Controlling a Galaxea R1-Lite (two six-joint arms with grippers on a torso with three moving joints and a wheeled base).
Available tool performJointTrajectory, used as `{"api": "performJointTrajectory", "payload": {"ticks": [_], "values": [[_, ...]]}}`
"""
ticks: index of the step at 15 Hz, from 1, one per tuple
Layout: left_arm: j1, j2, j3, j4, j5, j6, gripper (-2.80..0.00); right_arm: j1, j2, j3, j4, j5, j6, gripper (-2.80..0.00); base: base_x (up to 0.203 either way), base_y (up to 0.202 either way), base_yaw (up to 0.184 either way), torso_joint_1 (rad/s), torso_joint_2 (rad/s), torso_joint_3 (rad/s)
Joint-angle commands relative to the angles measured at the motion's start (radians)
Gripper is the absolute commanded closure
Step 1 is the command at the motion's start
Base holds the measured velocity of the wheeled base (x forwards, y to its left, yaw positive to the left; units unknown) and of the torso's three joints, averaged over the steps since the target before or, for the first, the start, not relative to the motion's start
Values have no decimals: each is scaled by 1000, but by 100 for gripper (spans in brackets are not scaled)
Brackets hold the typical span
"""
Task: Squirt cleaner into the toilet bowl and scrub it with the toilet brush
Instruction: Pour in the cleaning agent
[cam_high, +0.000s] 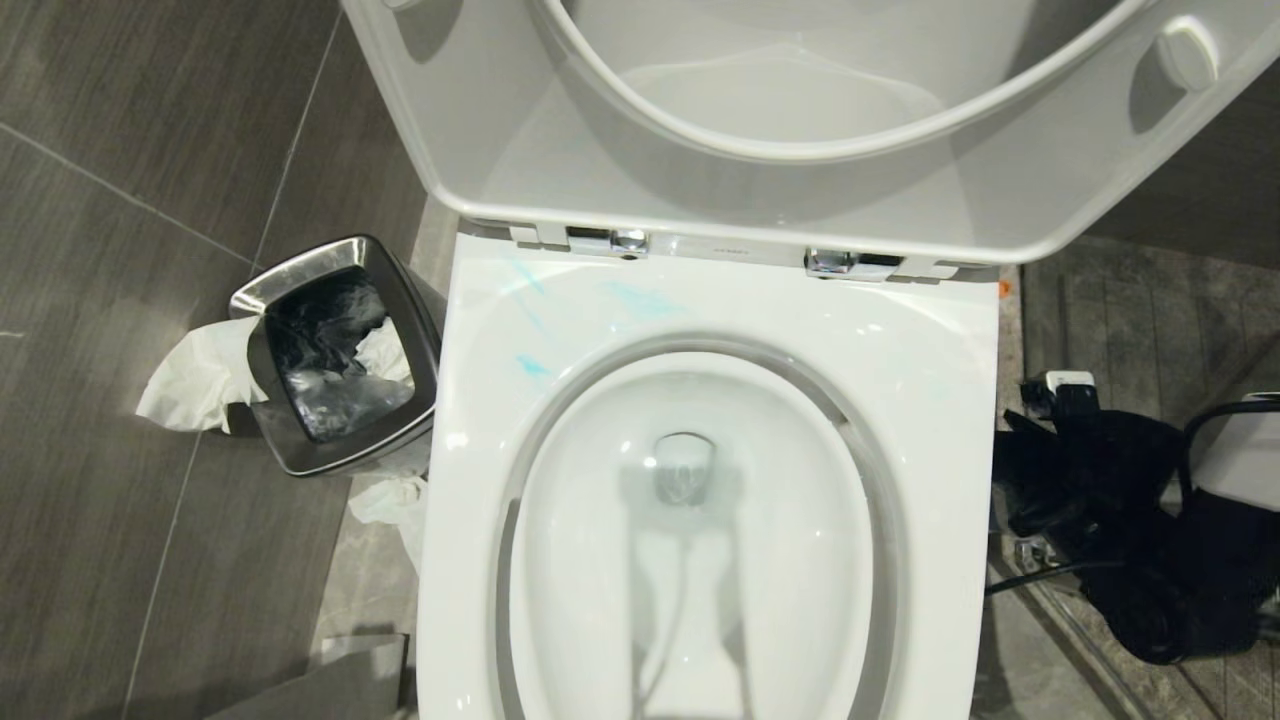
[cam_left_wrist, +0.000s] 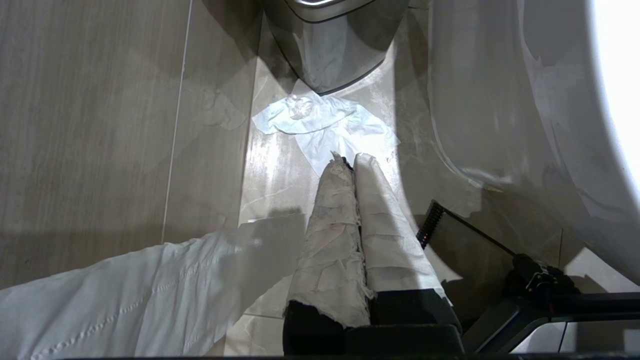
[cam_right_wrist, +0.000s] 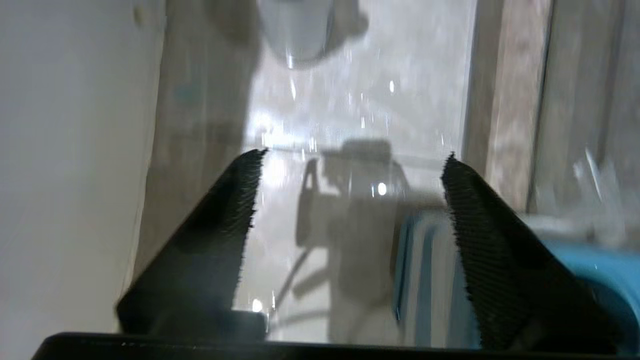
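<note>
Waste bin (cam_high: 335, 355): far left on the dark floor tiles, just beside the toilet, lined with a dark bag; white tissue (cam_high: 195, 378) hangs over its left rim and more lies on the floor near it.
Left gripper (cam_left_wrist: 348, 161): low beside the toilet's left flank, its paper-wrapped fingers pressed together with nothing between them; it looks parked, pointing toward the bin and a crumpled tissue on the floor.
Cleaner (cam_high: 640, 300): thin blue smears on the white rim at the far left of the toilet bowl (cam_high: 690, 560), near the hinges; the water at the drain looks clear.
Seat and lid (cam_high: 800, 190): both raised at the far side, leaving the basin open from above.
Right gripper (cam_right_wrist: 350, 160): down at floor level right of the toilet, jaws spread wide and empty.
Toilet brush holder (cam_right_wrist: 425, 270): blue and grey, just beside the right gripper's right finger and partly behind it, not between the jaws.
Toilet brush handle: I cannot make it out in any view.
Key relation: the right arm is clearly the nearer one; the holder lies off-centre to the right of the open jaws, so I judge the claw must shift rightward to line up.
</note>
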Motion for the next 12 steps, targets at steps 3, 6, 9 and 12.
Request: {"api": "performJointTrajectory", "payload": {"ticks": [3,6,9,12], "values": [[0,2,0,0,0,0,0,0,90,-175,-9,2,0,-280,0,0,0,0,0,0],[0,2,0,0,0,0,0,6,170,-270,-9,5,-29,-280,0,0,0,0,0,0],[0,2,0,0,0,0,0,16,239,-388,-9,30,-68,-280,0,0,0,0,0,0],[0,2,0,0,0,0,0,21,293,-518,-9,77,-116,-280,0,0,0,0,0,0]]}}
